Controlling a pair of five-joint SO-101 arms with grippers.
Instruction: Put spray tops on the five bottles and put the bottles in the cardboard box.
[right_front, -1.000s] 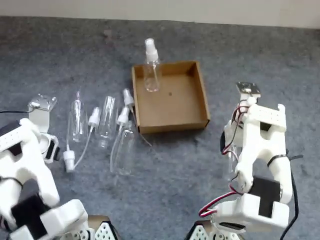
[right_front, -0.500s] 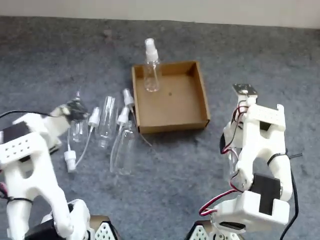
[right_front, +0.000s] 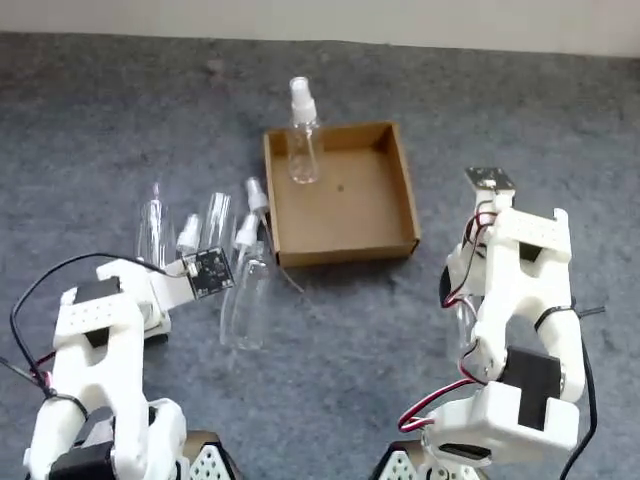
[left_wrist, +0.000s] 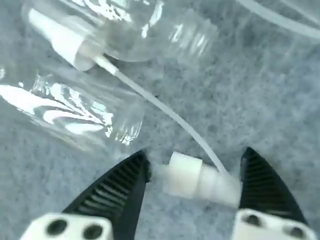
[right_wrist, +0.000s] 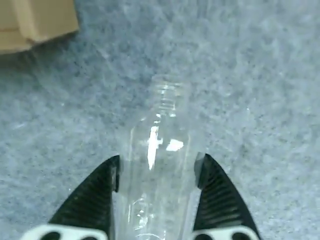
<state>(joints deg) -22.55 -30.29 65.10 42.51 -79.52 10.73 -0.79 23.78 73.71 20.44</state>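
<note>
I noted the left gripper (left_wrist: 195, 156) spread, straddling a spray top (left_wrist: 199, 180) that lay on the carpet (left_wrist: 260, 90), long axis crosswise between the jaws. The right gripper (right_wrist: 159, 161) pinched an uncapped bottle (right_wrist: 161, 125) near the cardboard box (right_front: 340, 190), neck pointing away from its wrist.

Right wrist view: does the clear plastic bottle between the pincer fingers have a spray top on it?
No, the clear plastic bottle ends in a bare threaded neck.
</note>
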